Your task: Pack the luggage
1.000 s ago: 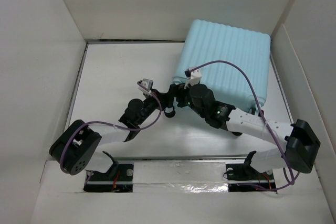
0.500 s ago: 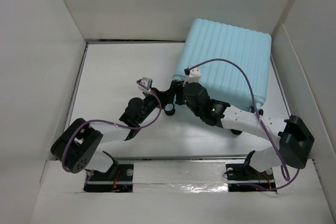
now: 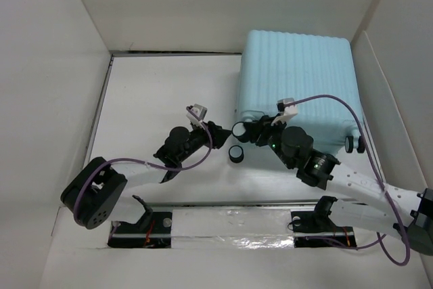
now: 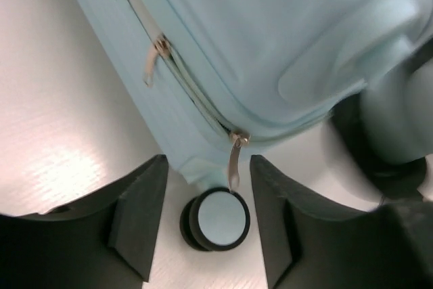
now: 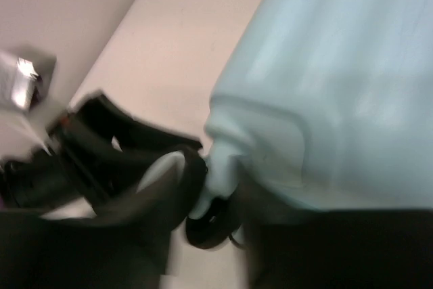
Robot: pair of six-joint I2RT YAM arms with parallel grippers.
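The luggage, a pale aqua ribbed hard-shell case, lies closed at the back right of the table. Its near-left corner fills the left wrist view, with two zipper pulls on the zipper. My left gripper stands open just off that corner, and a black-and-white caster wheel sits loose between its fingers without touching them. My right gripper is at the same corner. In its blurred wrist view the right gripper looks closed around the caster's pale stem.
White walls box in the table on the left, at the back and on the right. Another pair of casters sticks out at the case's near-right corner. A taped strip runs between the arm bases.
The luggage has swung from tilted to square with the table. My right arm moved right and nearer while its jaws closed. My left gripper has gone from shut to open.
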